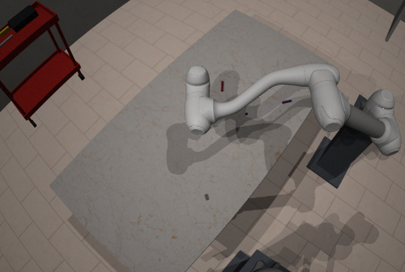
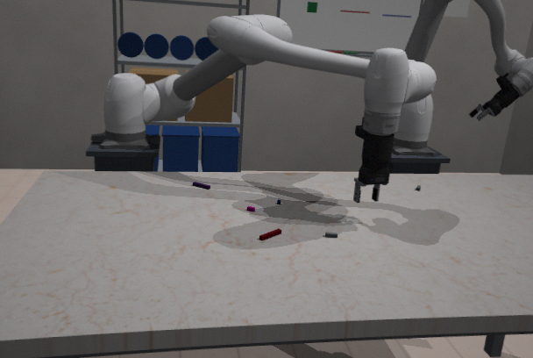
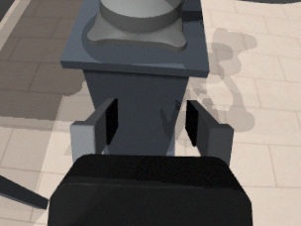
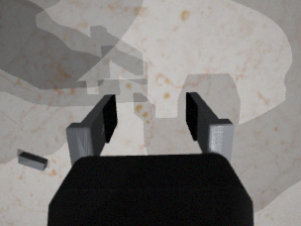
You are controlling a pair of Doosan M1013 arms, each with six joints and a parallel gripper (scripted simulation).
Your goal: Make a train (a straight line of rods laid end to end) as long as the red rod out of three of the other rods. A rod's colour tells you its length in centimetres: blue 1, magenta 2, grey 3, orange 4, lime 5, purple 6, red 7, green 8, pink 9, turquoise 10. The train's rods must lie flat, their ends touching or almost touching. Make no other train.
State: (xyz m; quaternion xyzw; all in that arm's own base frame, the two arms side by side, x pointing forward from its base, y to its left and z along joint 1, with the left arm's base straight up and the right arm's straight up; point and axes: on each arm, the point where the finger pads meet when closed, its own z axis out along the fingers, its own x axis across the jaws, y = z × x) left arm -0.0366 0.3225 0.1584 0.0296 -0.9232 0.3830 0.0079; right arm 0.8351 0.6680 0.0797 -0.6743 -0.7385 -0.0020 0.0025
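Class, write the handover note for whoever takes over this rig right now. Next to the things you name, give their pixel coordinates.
Right gripper (image 2: 366, 195) (image 4: 150, 119): open, empty, above the table.
Left gripper (image 2: 476, 115) (image 3: 151, 121): open, empty, away from the rods.
Rods: near grey rod (image 2: 331, 235) (image 4: 33, 161) beside red rod (image 1: 222, 86) (image 2: 270, 234); blue rod (image 1: 246, 113) (image 2: 279, 202) by magenta rod (image 2: 251, 209); purple rod (image 1: 286, 101) (image 2: 202, 185) and far grey rod (image 1: 206, 197) (image 2: 418, 188) well apart.
Done: no train; no rods joined.
Left: lay both greys and blue flat, end to end in line (3+3+1=7); leave magenta and purple out.
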